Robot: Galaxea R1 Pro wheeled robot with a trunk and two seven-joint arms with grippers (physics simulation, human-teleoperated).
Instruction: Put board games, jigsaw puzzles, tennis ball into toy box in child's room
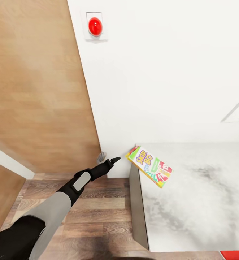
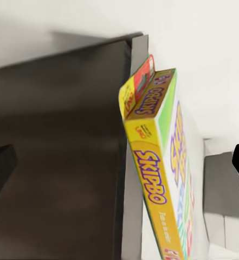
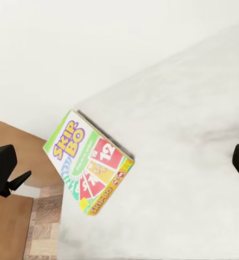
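A small yellow, green and red "Skip-Bo" board game [image 1: 150,166] lies flat on the far left corner of the pale grey-white table [image 1: 199,202], one corner poking past the edge. My left gripper [image 1: 114,159] hovers just left of that corner, off the table and a little short of the box. In the left wrist view the box [image 2: 162,179] is seen edge-on ahead of the open left gripper [image 2: 119,165], with its fingers [image 2: 0,168] spread wide. The right gripper [image 3: 119,165] is open above the table, looking down on the box [image 3: 89,165].
A wooden door [image 1: 36,90] stands left of the white wall, which carries a red button [image 1: 95,26]. Wood-plank floor [image 1: 98,213] lies beside the table's dark side panel [image 1: 137,206]. A red object [image 1: 235,255] peeks in at the table's near right edge.
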